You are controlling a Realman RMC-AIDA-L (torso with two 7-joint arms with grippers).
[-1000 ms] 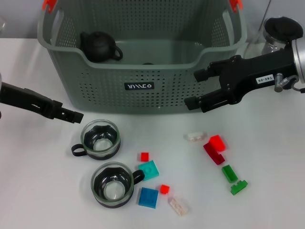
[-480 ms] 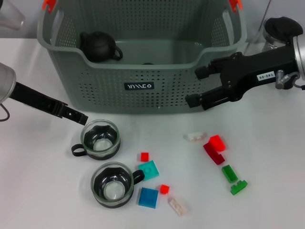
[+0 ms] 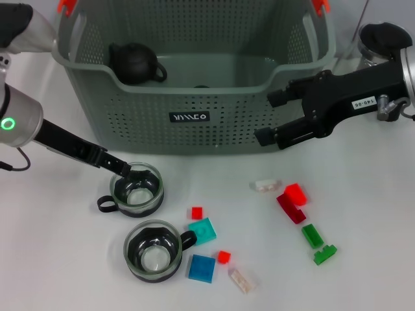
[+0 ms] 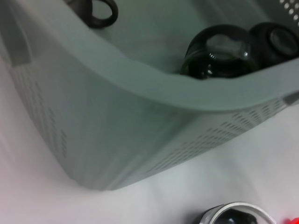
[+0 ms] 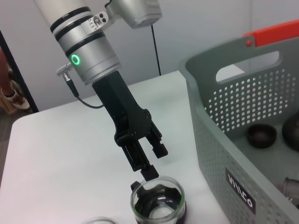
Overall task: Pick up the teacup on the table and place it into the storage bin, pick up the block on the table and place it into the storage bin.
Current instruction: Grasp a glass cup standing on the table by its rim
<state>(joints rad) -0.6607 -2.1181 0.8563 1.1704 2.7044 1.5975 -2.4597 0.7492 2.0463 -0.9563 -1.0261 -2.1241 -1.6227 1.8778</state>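
Reaching down from the worktop's left edge, left tool point(image 3: 123, 170) sits at the rim of the nearer-to-bin teacup point(image 3: 137, 188); fingers point(image 5: 159, 148) spread, one tip just over the rim, nothing gripped. Cup stands upright on the worktop point(image 3: 363, 259) just before the storage bin point(image 3: 194, 97). Second teacup point(image 3: 154, 251) nearer the front edge. Blue block point(image 3: 201, 267) beside it; further blocks scattered toward the right edge. Black teapot point(image 3: 133, 63) inside bin. Right tool point(image 3: 272, 120) released, hovering at the bin's right front corner.
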